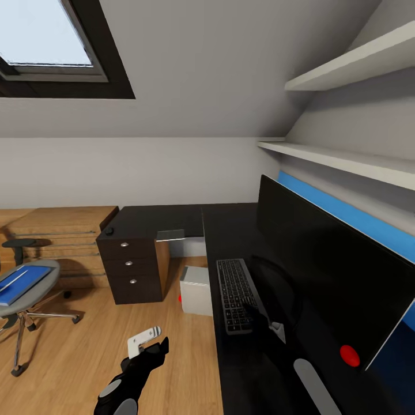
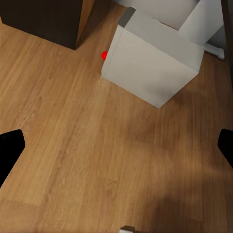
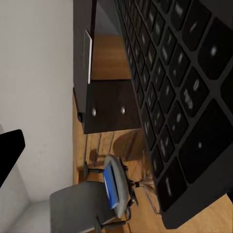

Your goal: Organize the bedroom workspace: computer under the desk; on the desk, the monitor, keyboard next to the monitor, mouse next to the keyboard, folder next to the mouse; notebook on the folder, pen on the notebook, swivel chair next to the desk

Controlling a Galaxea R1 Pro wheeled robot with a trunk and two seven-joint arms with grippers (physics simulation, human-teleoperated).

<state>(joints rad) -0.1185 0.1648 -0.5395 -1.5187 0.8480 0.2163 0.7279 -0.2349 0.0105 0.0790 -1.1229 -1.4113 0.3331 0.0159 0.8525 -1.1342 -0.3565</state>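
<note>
Two grippers: both visible from the head camera, each low in front of the robot.
Left gripper (image 1: 151,346): hangs over the wooden floor (image 1: 86,357) beside the counter (image 1: 230,230); its wrist view has the fingers spread wide with nothing between them.
Right gripper (image 1: 257,314): low over the near end of the keyboard (image 1: 234,293); whether it is open or closed cannot be told.
Keyboard: is raised off the counter, just in front of the monitor (image 1: 328,276).
Monitor: stands on the counter along the wall.
Computer (image 1: 196,290): pale box on the floor at the counter's edge, partly beneath it.
Swivel chair (image 1: 26,305): well apart from the counter, by the wooden dresser (image 1: 57,236).
Folder (image 1: 20,283): blue, lying on the chair seat.
Drawer unit (image 1: 129,271): dark, three drawers, between dresser and computer.
</note>
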